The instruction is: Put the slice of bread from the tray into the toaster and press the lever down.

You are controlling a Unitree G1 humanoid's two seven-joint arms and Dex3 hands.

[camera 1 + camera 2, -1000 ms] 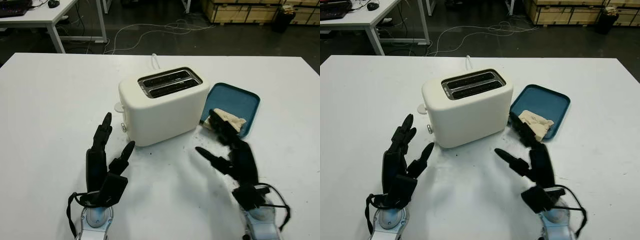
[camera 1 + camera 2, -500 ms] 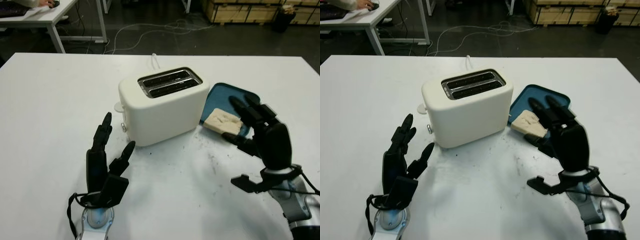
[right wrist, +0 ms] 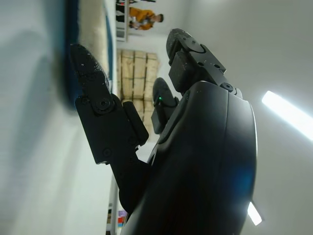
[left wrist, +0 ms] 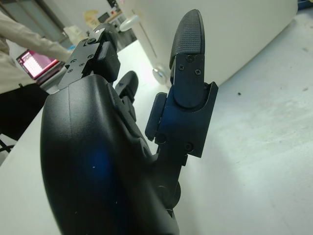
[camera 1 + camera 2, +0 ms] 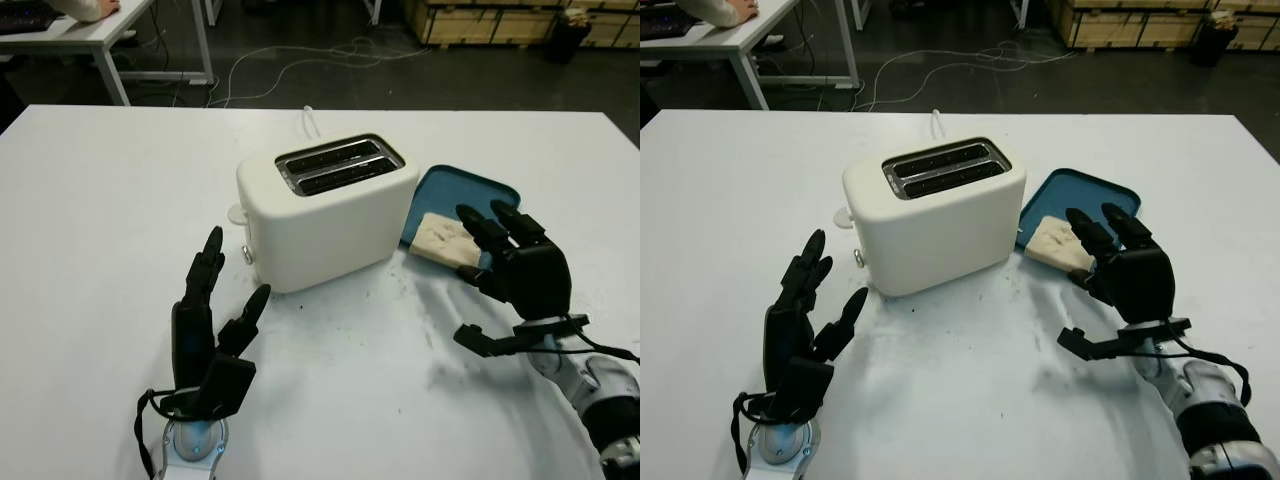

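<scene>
A slice of bread lies flat in a blue tray on the white tabletop, at the tray's near-left end, close to the toaster. The slice's long axis runs roughly across the tray, from the toaster side toward the robot's right. The tray sits just beside the right end of a cream two-slot toaster, whose slots face up and hold nothing. A small lever knob shows on the toaster's left end.

The right hand hovers open at the tray's near edge, fingers reaching over the bread's right end, with nothing in its grasp; whether it touches the slice cannot be told. Compared with half a second ago it sits a little lower and closer to the tabletop, and a second ago it was further left, near the toaster's right end. The left hand is open, upright in front of the toaster's left end, unchanged. The bread has stayed in the tray.
</scene>
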